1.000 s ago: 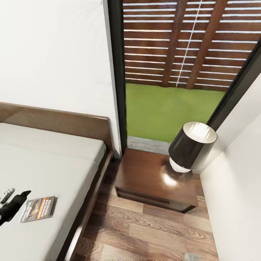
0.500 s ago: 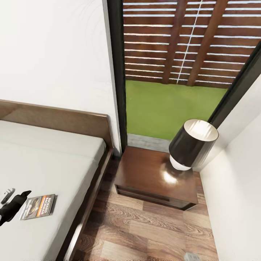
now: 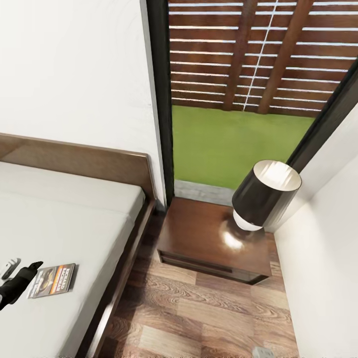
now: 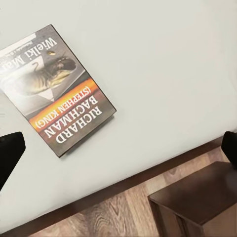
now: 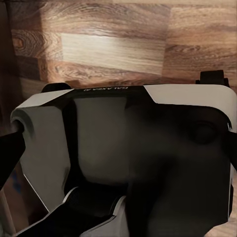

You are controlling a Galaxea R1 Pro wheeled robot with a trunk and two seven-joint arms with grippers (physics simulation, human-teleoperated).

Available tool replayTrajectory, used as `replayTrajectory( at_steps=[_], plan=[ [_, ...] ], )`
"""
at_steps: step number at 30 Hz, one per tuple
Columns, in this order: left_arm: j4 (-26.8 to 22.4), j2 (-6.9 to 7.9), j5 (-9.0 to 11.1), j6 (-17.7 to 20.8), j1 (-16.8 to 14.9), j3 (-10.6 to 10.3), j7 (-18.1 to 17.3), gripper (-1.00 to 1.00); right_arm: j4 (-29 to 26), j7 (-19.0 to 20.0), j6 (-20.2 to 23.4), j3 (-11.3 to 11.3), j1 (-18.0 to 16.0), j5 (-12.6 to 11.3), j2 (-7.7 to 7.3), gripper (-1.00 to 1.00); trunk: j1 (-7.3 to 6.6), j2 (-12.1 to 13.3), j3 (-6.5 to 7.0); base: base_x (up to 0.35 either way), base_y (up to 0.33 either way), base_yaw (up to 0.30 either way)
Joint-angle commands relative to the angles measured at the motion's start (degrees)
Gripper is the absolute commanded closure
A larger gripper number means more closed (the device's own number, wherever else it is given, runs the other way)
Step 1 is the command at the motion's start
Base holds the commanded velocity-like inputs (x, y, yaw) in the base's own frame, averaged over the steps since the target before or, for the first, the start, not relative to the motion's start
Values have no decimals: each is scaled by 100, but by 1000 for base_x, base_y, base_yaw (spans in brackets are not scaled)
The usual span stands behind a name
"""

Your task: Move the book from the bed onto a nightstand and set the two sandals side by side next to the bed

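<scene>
Bed [image 3: 74, 214]: left fingers [image 4: 12, 148] wide apart, above book [image 4: 57, 89], not touching.

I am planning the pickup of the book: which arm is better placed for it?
Left. The left gripper hangs open just beside the book on the bed; the right wrist view faces the robot's own body above the floor.

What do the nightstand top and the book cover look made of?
Nightstand: dark reddish-brown wood, probably varnished; a bright glare from the lamp shows on its top. Book: looks like a thin printed-paper or card cover; it lies flat on the bed, and its finish is hard to tell.
</scene>
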Motion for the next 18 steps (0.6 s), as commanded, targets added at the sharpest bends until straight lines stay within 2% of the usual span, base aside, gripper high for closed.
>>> replayTrajectory(
  at_steps=[1,18],
  plan=[
    [-3,-4,12,41,-6,24,-19,-100,3,25,16,-9,-3,-39,-2,-100,3,-10,-18,0,0,0],
    [-3,-6,11,41,-6,24,-19,-100,3,25,16,-9,-3,-39,-3,-100,3,-10,-170,0,0,0]
  ],
)
